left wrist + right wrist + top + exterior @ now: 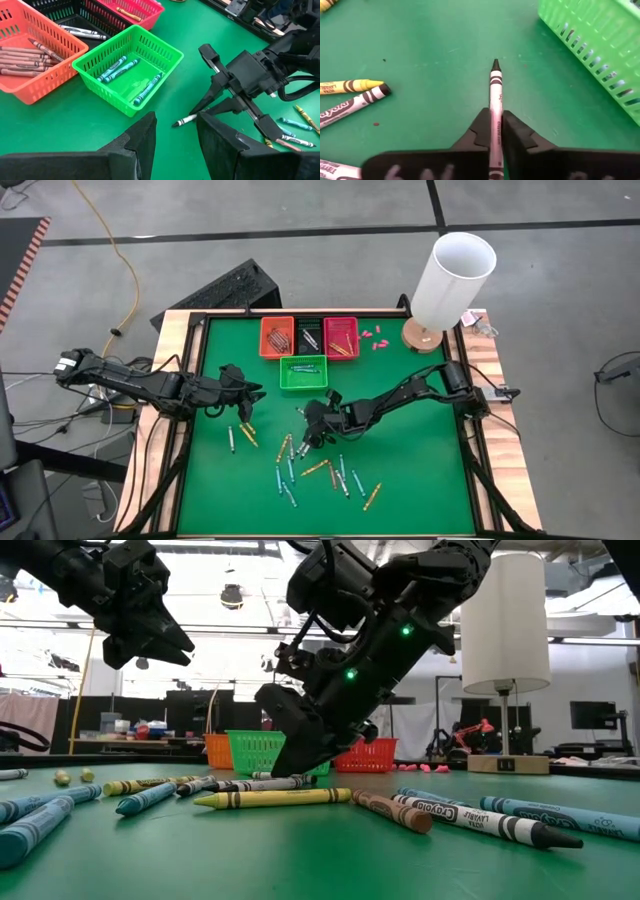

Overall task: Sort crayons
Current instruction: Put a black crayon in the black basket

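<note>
Fingers of the right gripper (495,131) are pinched onto a white-wrapped, black-tipped crayon (494,92) that's lying flat on the green mat (420,45), tip pointing away from the wrist. So I'd say this is the pick step, grip just made, nothing lifted yet as far as I can tell. From overhead the right gripper (318,420) is low near the middle of the table, just below the green basket (303,373).

Next move, I reckon: lift it straight up so it doesn't drag the neighbours, then carry it to a bin. The green basket holds blue-teal ones, the orange basket (277,337) brownish ones, the red basket (341,336) orange-yellow ones, and the dark basket (80,22) between them has white-wrapped sticks, so that looks like the match. It's the back row though, so it needs to clear the green basket's wall.

Left gripper (247,392) hangs above the mat to the side, fingers apart, holding nothing. Plenty of loose crayons (320,470) are scattered in front.
</note>
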